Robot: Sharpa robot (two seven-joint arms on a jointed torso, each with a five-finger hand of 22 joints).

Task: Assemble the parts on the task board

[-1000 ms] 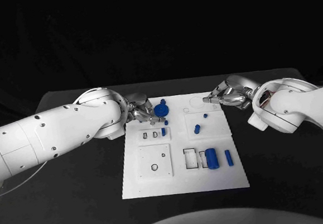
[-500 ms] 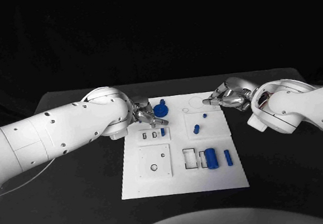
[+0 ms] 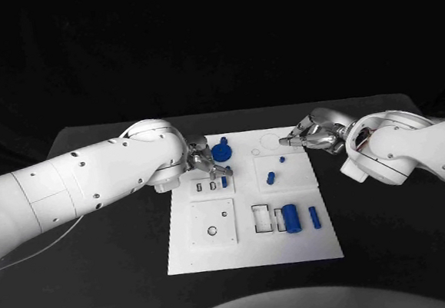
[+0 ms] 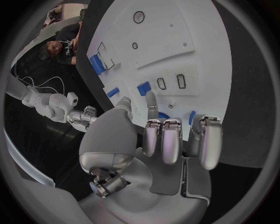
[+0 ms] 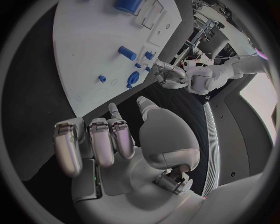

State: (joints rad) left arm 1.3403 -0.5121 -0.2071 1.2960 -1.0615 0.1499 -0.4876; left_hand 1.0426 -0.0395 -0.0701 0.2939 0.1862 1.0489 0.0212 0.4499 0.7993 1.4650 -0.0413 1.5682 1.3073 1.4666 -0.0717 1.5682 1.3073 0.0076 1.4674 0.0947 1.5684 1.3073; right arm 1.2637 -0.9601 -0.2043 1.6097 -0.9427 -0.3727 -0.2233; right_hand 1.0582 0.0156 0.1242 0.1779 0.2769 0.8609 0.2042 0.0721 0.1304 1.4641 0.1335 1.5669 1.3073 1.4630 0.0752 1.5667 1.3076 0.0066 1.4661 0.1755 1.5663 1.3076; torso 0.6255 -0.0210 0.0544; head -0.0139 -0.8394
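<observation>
The white task board [image 3: 295,190] lies in the middle of the black table. A round blue part [image 3: 222,152] stands near its far left corner. My left hand [image 3: 204,166] hovers just beside that part, over the board's left edge, fingers stretched out and holding nothing [image 4: 169,140]. My right hand [image 3: 309,132] hangs at the board's far right corner, also with nothing in it [image 5: 105,144]. A blue cylinder [image 3: 291,216] and a blue bar [image 3: 314,217] lie near the board's near right. Two small blue pieces [image 3: 272,177] [image 3: 283,159] sit mid-board.
Another small blue piece [image 3: 225,181] stands by two slots on the board's left. Rectangular recesses [image 3: 263,217] and a plate with round holes [image 3: 214,222] take up the board's near half. Black table [image 3: 101,248] surrounds the board on both sides.
My left hand has slid a little nearer along the board's left edge, away from the round blue part. The right hand has hardly moved.
</observation>
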